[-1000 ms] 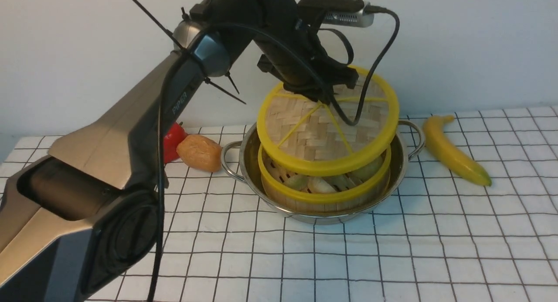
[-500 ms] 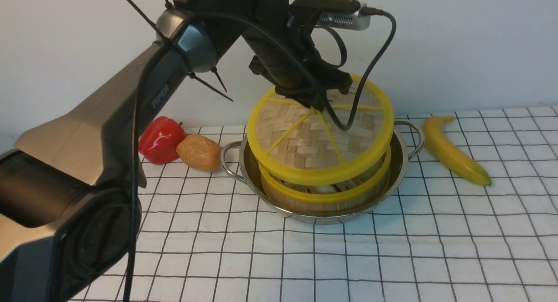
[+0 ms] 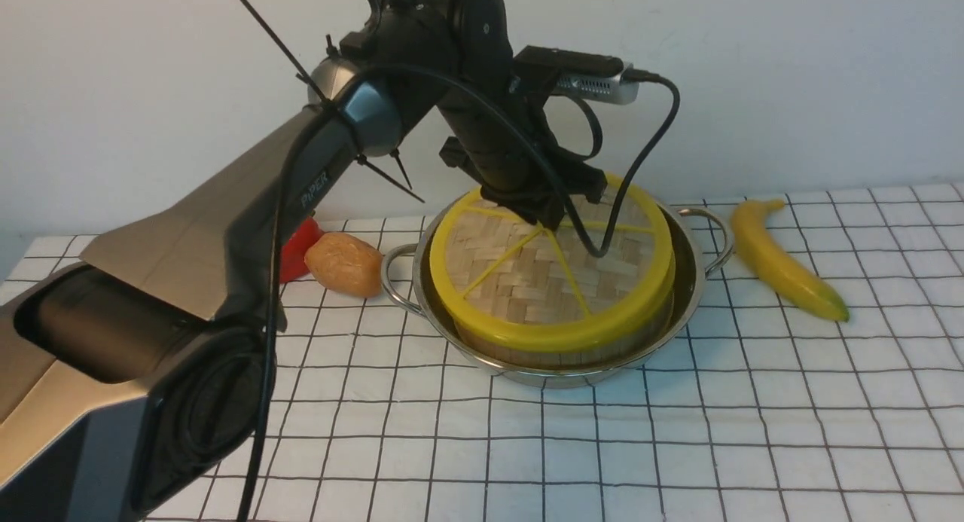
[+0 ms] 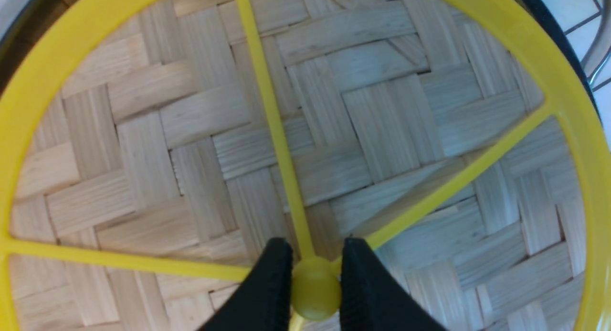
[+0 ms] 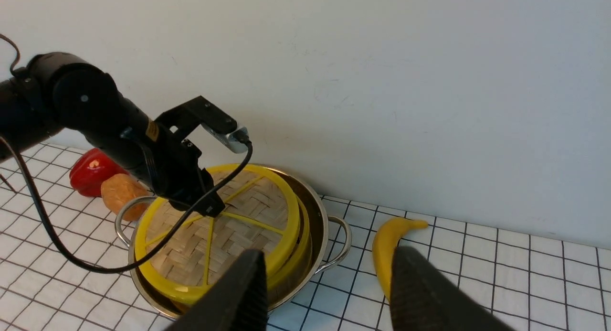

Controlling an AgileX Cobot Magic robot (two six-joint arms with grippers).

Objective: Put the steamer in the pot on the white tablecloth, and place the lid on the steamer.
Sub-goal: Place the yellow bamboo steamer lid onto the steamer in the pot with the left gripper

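Note:
The steel pot [image 3: 694, 281] stands on the white tablecloth [image 3: 678, 447] with the steamer [image 3: 557, 350] inside it; only the steamer's slat wall shows. The woven lid [image 3: 550, 273] lies on top of the steamer and hides its contents. My left gripper [image 3: 546, 219] comes down over the lid's middle. In the left wrist view that gripper [image 4: 316, 246] is shut on the yellow centre knob [image 4: 315, 295] of the lid [image 4: 382, 130]. My right gripper [image 5: 329, 261] hangs open and empty, nearer than the pot [image 5: 320, 211] and off the lid [image 5: 229, 226]. It is outside the front view.
A banana [image 3: 783, 262] lies to the right of the pot. A red pepper [image 3: 297, 243] and an orange-brown bun-like item [image 3: 345, 264] sit to its left. A white wall runs close behind. The left arm reaches across the front-left cloth.
The left gripper has lowered the lid from a tilted hover above the steamer down onto it, so the food is covered. The grip on the knob is unchanged.

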